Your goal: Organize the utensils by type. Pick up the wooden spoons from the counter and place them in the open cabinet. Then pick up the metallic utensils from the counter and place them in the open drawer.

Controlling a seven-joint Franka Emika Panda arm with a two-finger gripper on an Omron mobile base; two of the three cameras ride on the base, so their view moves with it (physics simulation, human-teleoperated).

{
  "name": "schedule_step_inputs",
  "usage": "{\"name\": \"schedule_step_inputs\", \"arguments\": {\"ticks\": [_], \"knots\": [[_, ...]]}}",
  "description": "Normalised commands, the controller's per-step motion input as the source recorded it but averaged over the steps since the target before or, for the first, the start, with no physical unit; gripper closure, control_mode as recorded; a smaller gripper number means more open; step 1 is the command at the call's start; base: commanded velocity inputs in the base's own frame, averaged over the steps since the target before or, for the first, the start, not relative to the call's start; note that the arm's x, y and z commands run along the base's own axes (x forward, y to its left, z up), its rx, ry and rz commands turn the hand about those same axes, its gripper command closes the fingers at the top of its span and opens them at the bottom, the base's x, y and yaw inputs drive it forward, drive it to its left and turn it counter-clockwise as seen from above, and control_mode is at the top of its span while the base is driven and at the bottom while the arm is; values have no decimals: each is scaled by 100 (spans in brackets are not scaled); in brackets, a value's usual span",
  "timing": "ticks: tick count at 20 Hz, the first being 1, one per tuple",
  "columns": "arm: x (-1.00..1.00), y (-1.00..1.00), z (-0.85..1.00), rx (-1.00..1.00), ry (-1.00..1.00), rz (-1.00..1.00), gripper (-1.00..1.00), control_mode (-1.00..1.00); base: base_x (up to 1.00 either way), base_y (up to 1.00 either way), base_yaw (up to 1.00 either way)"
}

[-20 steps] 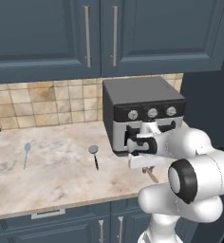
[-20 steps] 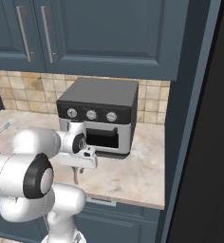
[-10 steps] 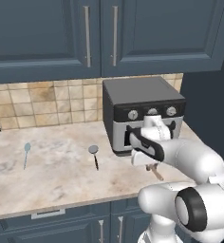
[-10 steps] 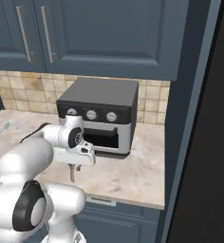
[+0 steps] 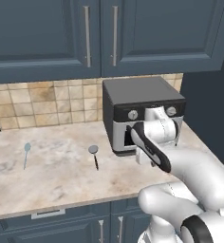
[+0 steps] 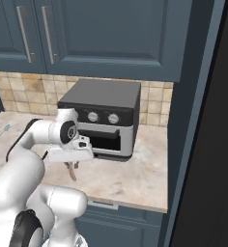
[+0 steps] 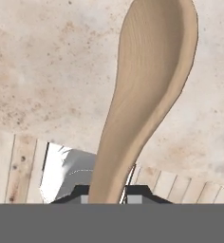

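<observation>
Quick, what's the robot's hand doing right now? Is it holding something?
Gripper: closed on the wooden spoon, lifted above the counter.

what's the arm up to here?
The gripper is shut on the wooden spoon and holds it above the counter, in front of the toaster oven. The pale metal spoon and the black-handled metal utensil lie on the counter, not yet picked up.
</observation>
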Motion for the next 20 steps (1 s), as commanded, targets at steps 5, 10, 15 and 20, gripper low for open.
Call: {"name": "schedule_step_inputs", "arguments": {"ticks": [5,10,15,20], "knots": [[-25,0,47,-5,-9,39,100,-100,0,0,0],[-21,3,46,-6,-8,42,100,-100,0,0,0],[-19,2,39,-10,3,52,100,-100,0,0,0],[-15,6,35,-7,4,50,100,-100,0,0,0]]}}
